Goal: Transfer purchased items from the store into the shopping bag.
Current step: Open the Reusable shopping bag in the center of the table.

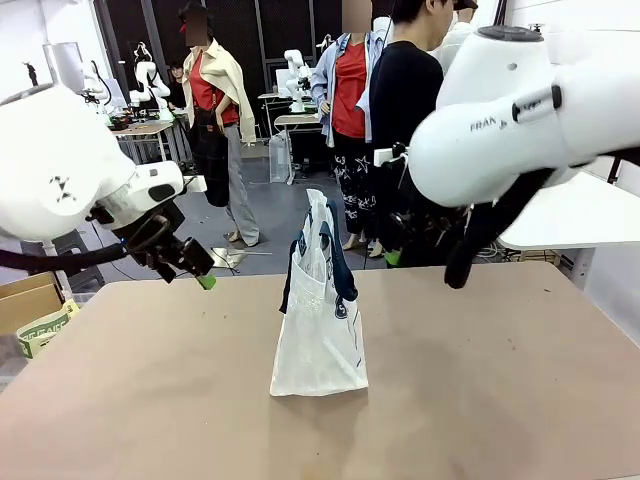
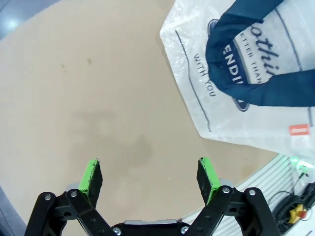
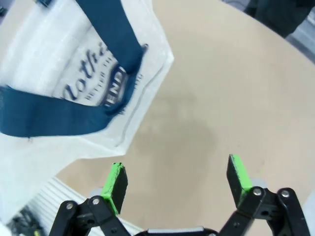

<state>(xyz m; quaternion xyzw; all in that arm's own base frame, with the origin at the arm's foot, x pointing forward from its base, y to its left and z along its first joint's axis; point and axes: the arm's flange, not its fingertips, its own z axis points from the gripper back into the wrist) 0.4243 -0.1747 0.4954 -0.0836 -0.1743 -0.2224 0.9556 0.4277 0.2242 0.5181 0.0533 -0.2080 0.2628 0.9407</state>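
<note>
Two claws of mine hung spread and empty, one on either side of the shopping bag (image 1: pixel 318 330), which stood upright near the middle of the table (image 1: pixel 140 400) with its navy handles hanging down its sides. My left gripper (image 2: pixel 150 177) hovered to the bag's left, above the tabletop and clear of the bag. It tilted downward, green pads (image 2: pixel 91 177) wide apart with nothing between them but bare table. My right gripper (image 3: pixel 177 179) hovered on the bag's other side, also angled down at the table, jaws parted, grasping nothing and not touching the bag. My right arm (image 1: pixel 520 110) loomed high to the bag's right, its white elbow bent. A person (image 1: pixel 400 100) in a black top stood beyond the bag at the far edge.
</note>
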